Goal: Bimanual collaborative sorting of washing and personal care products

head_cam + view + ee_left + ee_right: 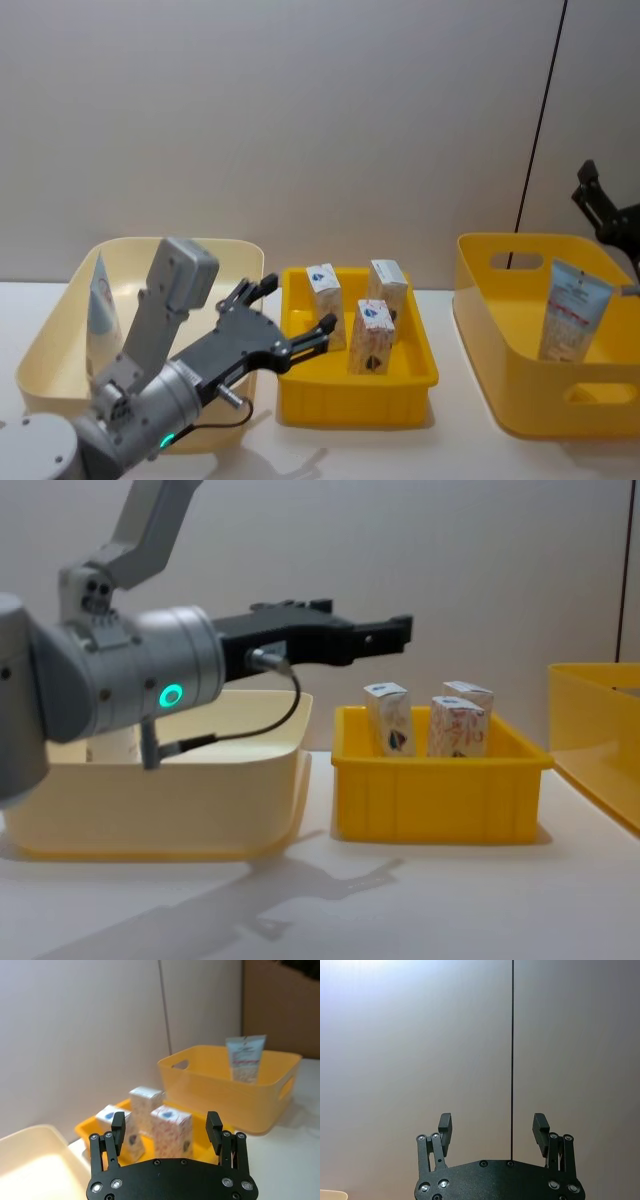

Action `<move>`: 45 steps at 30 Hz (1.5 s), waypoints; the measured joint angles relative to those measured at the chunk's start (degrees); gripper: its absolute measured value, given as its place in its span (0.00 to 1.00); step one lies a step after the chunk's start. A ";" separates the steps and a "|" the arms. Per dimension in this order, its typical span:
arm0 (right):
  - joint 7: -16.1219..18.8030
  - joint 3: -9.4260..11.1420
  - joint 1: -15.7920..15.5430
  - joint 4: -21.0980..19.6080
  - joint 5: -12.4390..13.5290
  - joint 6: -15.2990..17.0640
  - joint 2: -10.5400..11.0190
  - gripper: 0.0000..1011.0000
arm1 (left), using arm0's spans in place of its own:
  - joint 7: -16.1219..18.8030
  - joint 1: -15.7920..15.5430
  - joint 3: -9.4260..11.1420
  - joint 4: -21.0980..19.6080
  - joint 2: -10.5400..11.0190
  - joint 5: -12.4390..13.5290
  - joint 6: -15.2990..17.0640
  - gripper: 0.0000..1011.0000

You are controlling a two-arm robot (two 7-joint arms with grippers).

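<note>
Head view: left gripper gapes empty near cartons; right gripper raised, likewise spread.

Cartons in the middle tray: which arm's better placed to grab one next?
Left. The left gripper is open at the yellow tray's left edge, pointing at the cartons. The right gripper, also open, is raised toward the wall above the far-right bin.

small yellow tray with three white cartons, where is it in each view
head view: the small yellow plastic tray sits lower centre, by the open left gripper.
left wrist view: the tray lies beyond the fingers.
right wrist view: not in it.
chest view: the tray stands right of centre.
shared landmark: three white cartons with orange-red pattern standing in it.
</note>
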 joint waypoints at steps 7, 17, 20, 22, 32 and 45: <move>0.00 -0.72 -0.88 -0.43 0.15 0.49 0.28 0.99 | 5.75 3.91 -0.59 -2.58 1.48 3.09 -0.40 0.99; -0.41 -4.12 -5.08 -2.69 0.88 2.85 1.75 0.99 | 13.26 8.94 -1.35 -5.94 3.39 7.06 -0.95 0.99; -0.60 -5.37 -6.68 -3.54 1.15 3.76 2.30 0.99 | 15.51 10.47 -1.55 -6.91 3.98 8.27 -1.10 0.99; -0.68 -6.04 -7.47 -3.99 1.29 4.22 2.57 0.99 | 16.92 11.45 -1.70 -7.58 4.36 9.02 -1.18 0.99; -1.33 -10.54 -13.06 -7.04 2.33 7.38 4.53 0.99 | 20.03 13.54 -1.99 -8.97 5.13 10.68 -1.46 0.99; -1.87 -14.66 -18.21 -9.80 3.25 10.27 6.28 0.99 | 20.14 13.59 -1.99 -9.02 5.17 10.75 -1.47 0.99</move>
